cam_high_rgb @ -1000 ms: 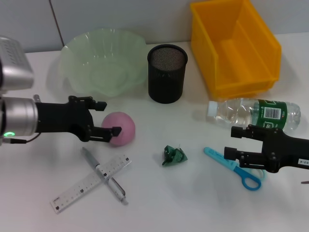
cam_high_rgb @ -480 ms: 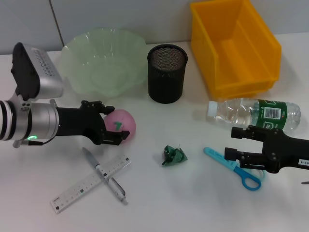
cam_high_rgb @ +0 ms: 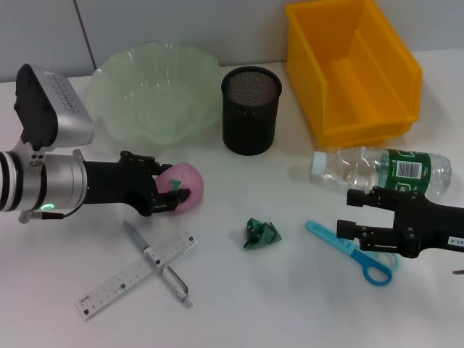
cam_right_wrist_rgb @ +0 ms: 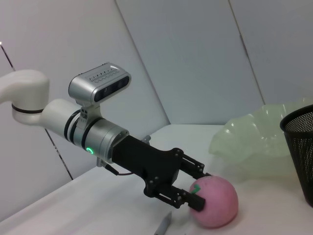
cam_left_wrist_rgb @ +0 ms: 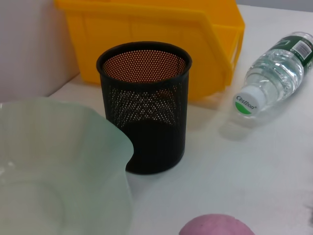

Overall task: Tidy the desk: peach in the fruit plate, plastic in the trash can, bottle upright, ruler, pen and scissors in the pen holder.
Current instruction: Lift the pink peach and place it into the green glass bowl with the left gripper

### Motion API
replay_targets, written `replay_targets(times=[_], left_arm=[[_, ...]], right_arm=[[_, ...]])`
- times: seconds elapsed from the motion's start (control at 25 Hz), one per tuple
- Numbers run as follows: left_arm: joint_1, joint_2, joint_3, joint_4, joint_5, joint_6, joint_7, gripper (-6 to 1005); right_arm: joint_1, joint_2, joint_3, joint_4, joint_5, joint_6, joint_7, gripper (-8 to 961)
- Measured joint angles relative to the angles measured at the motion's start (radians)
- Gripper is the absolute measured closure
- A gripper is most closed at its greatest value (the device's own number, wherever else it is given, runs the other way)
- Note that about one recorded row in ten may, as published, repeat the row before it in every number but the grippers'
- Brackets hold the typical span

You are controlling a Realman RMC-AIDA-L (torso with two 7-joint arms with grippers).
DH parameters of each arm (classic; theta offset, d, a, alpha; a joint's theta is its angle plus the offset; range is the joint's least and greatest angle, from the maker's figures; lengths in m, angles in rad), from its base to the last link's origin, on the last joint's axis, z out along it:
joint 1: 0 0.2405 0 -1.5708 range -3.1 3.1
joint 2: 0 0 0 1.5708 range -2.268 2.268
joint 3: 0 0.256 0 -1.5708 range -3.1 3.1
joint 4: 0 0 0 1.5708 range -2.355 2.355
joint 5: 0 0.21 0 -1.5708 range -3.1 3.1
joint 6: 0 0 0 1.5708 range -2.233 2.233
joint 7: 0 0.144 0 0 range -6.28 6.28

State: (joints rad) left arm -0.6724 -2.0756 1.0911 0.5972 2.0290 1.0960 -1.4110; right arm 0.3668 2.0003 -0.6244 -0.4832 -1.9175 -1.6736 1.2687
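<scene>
— Movement on the left side: the left gripper (cam_high_rgb: 168, 192) has slid forward onto the pink peach (cam_high_rgb: 185, 188) since a second ago. Its fingers (cam_right_wrist_rgb: 197, 201) now straddle the fruit, one above and one below, at or very near the skin.

— Is it gripped?

— Not lifted yet; the peach sits on the counter (cam_high_rgb: 290, 290), just in front of the green fruit plate (cam_high_rgb: 156, 94).

— Anything in the way?

— The black mesh pen holder (cam_high_rgb: 250, 110) stands beside the plate, not across the short path. The right gripper (cam_high_rgb: 355, 216), fingers apart and empty, hovers near the blue scissors (cam_high_rgb: 351, 251) and the lying bottle (cam_high_rgb: 380, 172). The ruler (cam_high_rgb: 134, 275), pen (cam_high_rgb: 156, 262) and green plastic wrapper (cam_high_rgb: 261, 233) wait.
</scene>
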Motion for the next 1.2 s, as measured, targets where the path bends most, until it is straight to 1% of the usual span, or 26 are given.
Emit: replay_targets(times=[0.2,0.24,0.28,0.36,0.4,0.44,0.52,0.56,0.6,0.64,0.68,0.72,0.76,0.8,0.84,0.88,0.92,0.96,1.0,1.04,1.2], left_arm=[[0.006,0.002,-0.009,0.004,-0.005,0.022,-0.002,344],[0.006,0.002,-0.009,0.004,-0.005,0.022,-0.002,380],[0.021,0.007,-0.015,0.022,-0.032,0.070,-0.010,416],[0.036,0.010,-0.028,0.046,-0.058,0.116,-0.017,489],[0.059,0.010,-0.070,0.085,-0.098,0.191,-0.022,525],[0.059,0.010,-0.070,0.085,-0.098,0.191,-0.022,536],[0.076,0.011,-0.122,0.108,-0.161,0.246,-0.022,559],[0.076,0.011,-0.122,0.108,-0.161,0.246,-0.022,570],[0.090,0.010,-0.182,0.106,-0.269,0.259,-0.020,581],[0.092,0.009,-0.195,0.096,-0.308,0.249,-0.017,606],[0.093,0.008,-0.214,0.068,-0.391,0.216,0.000,632],[0.093,0.008,-0.214,0.068,-0.391,0.216,0.000,642],[0.092,0.007,-0.219,0.044,-0.444,0.185,0.019,651],[0.083,0.005,-0.215,0.001,-0.525,0.114,0.065,661],[0.073,0.003,-0.211,-0.029,-0.566,0.071,0.095,670],[0.063,0.002,-0.208,-0.053,-0.593,0.035,0.119,680],[0.063,0.002,-0.208,-0.053,-0.593,0.035,0.119,685],[0.044,0.002,-0.205,-0.091,-0.626,-0.013,0.157,691],[0.003,-0.001,-0.205,-0.156,-0.660,-0.108,0.213,696],[0.003,-0.001,-0.205,-0.156,-0.660,-0.108,0.213,702],[-0.069,-0.003,-0.196,-0.238,-0.676,-0.281,0.285,723]], right_arm=[[0.000,0.000,0.000,-0.001,0.000,0.000,0.001,161],[0.000,0.000,0.000,-0.001,0.000,0.000,0.001,161],[0.000,0.000,0.000,-0.001,0.000,0.000,0.001,161],[0.000,0.000,0.000,-0.001,0.000,0.000,0.001,161],[0.000,0.000,0.000,-0.001,0.001,0.000,0.002,161],[0.000,0.000,0.000,-0.001,0.002,0.000,0.001,161],[0.000,0.000,0.000,0.000,0.003,0.000,0.002,161],[0.000,0.000,0.000,0.000,0.004,0.000,0.002,161],[0.000,0.000,0.000,0.000,0.005,0.000,0.003,161],[0.000,0.000,0.000,0.000,0.005,0.000,0.003,161],[0.000,0.000,0.000,0.000,0.005,0.000,0.007,161],[0.000,0.000,0.000,0.000,0.005,0.000,0.007,161],[0.000,0.000,0.000,0.000,0.005,0.000,0.008,161],[0.000,0.001,0.000,-0.001,0.005,0.000,0.008,161],[-0.001,0.002,0.000,-0.001,0.005,0.000,0.008,161],[-0.001,0.003,0.000,-0.002,0.005,0.000,0.009,161],[-0.001,0.003,0.000,-0.002,0.005,0.000,0.009,161],[-0.001,0.004,0.000,-0.003,0.006,0.000,0.009,161],[-0.001,0.005,0.000,-0.003,0.006,0.000,0.009,161],[-0.001,0.005,0.000,-0.003,0.006,0.000,0.009,161],[0.005,0.007,0.000,-0.003,0.006,0.000,0.010,161]])
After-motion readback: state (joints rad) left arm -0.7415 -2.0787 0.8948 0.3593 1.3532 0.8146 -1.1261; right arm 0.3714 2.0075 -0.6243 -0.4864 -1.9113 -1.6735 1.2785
